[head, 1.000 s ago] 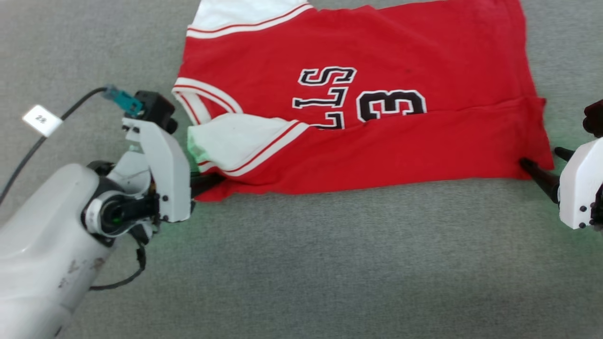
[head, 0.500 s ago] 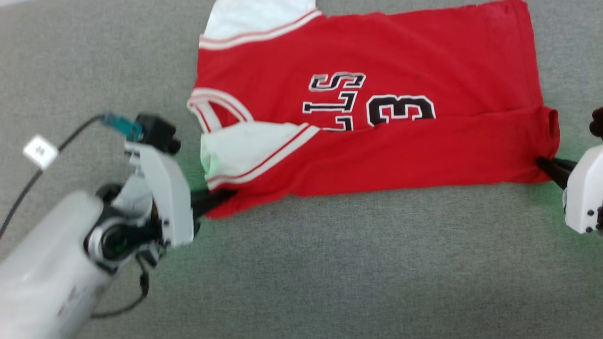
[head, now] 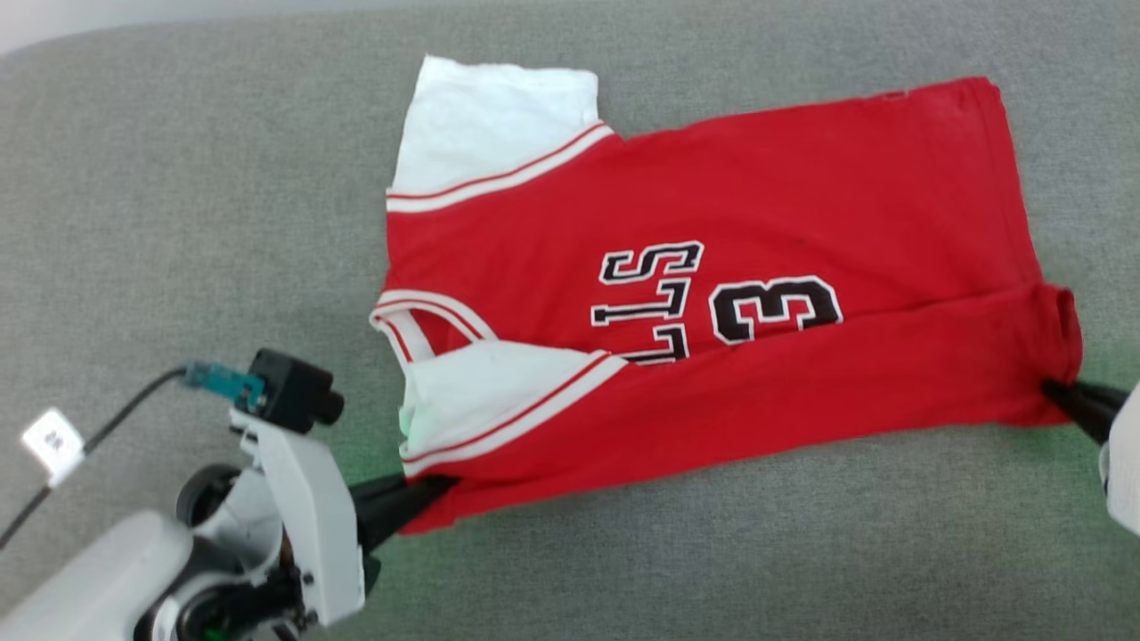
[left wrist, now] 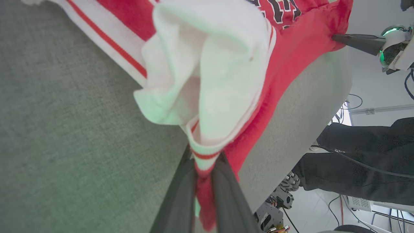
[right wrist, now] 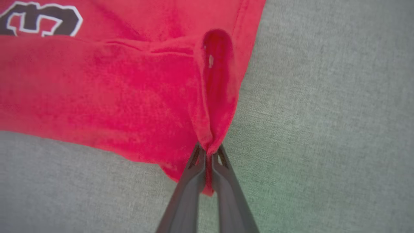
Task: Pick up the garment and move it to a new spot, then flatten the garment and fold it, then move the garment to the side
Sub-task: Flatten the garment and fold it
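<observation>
The garment (head: 757,205) lies spread across the grey cushion (head: 223,223), collar end to the left and hem to the right. Its near long edge is doubled over, so the fold covers the lower part of the black lettering (head: 775,307).

The left gripper (head: 419,490) is clamped on the near left corner. From its own wrist the striped cuff and a strip of red cloth are squeezed between the two dark fingers (left wrist: 181,194). The near white sleeve (head: 481,392) billows loose just beyond them. The right gripper (head: 1064,396) is closed on the near right corner of the hem. Up close (right wrist: 209,152), the cloth there bunches into a small open loop above the fingertips.

To my eye this is a light, limp knit shirt with no stiffness at all. It should sag in the middle when carried by two corners, and it will keep no shape on its own. It isn't fragile. The cushion cover looks rough enough to catch it, so I would expect dragging to rumple the fold more than lifting would.

The two ends of the folded edge look like the right places to hold, pinching through every layer. The right bite seems shallow and close to the edge, and might slip under a hard pull. The loose sleeve will probably flop wherever it likes.
</observation>
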Controlling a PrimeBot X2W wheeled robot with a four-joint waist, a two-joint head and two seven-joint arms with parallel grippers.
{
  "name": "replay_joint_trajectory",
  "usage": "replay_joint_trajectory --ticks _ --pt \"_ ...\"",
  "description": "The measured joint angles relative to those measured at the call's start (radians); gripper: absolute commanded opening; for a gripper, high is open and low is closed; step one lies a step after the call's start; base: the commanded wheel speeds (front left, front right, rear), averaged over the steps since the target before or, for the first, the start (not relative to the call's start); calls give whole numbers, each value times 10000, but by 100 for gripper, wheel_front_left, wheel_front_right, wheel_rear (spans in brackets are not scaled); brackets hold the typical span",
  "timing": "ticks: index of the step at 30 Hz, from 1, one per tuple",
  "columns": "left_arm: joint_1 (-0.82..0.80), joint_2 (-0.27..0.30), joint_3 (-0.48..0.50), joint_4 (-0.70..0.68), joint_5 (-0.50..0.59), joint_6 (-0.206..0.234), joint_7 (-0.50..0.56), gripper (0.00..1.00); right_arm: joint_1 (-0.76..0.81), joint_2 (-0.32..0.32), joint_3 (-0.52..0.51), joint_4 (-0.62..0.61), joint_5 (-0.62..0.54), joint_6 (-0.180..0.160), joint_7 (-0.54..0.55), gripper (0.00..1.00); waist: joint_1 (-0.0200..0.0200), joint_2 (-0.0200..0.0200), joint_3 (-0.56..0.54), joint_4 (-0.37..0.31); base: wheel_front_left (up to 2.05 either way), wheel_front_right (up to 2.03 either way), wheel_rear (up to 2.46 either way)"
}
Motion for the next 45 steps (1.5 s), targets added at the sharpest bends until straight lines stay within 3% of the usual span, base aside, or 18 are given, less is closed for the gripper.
replay_joint_trajectory --ticks 9,10,11,12,13,14,19,27,30,34,45 --pt "814 268 150 -729 0 234 -610 0 1416 13 -1081 -1400 -140 -2 537 0 0 0 -17 29 0 0 0" --pt "850 267 167 -734 10 234 -692 13 1499 56 -1156 -1492 -182 -2 623 43 0 0 -27 19 0 0 0" --pt "878 265 203 -744 17 230 -807 13 1578 100 -1218 -1580 -215 -2 679 43 0 0 -37 7 0 0 0" --pt "891 263 244 -744 27 221 -911 55 1616 176 -1329 -1653 -240 -2 677 83 0 0 -53 -4 0 0 0" --pt "928 261 297 -754 31 217 -1024 94 1616 305 -1475 -1728 -280 -2 608 100 0 0 -73 -13 0 0 0" --pt "1007 267 389 -757 31 219 -1189 100 1616 430 -1620 -1801 -305 -2 602 100 0 0 -96 -19 0 0 0" --pt "1477 499 1120 -930 44 481 -2320 100 1620 1005 -2357 -2265 -683 -2 -77 100 0 0 -228 -37 0 0 0" --pt "1167 240 2673 -123 1404 1421 -5323 100 648 2731 -2993 -2105 -2368 -2 -3122 100 0 0 -284 -65 0 0 0" --pt "363 6 2780 533 1870 1444 -5749 100 239 3405 -2855 -1735 -2842 -2 -4113 100 0 0 -253 -123 0 0 0" --pt "-1347 -144 2677 1630 2307 1039 -5490 100 -261 4029 -2483 -1392 -3212 -2 -5056 100 0 0 -139 -304 0 0 0" --pt "-6423 -575 1323 6320 3448 -466 -2585 100 -1033 4761 -1565 -704 -3281 -2 -6019 100 0 0 549 -1493 0 0 0"
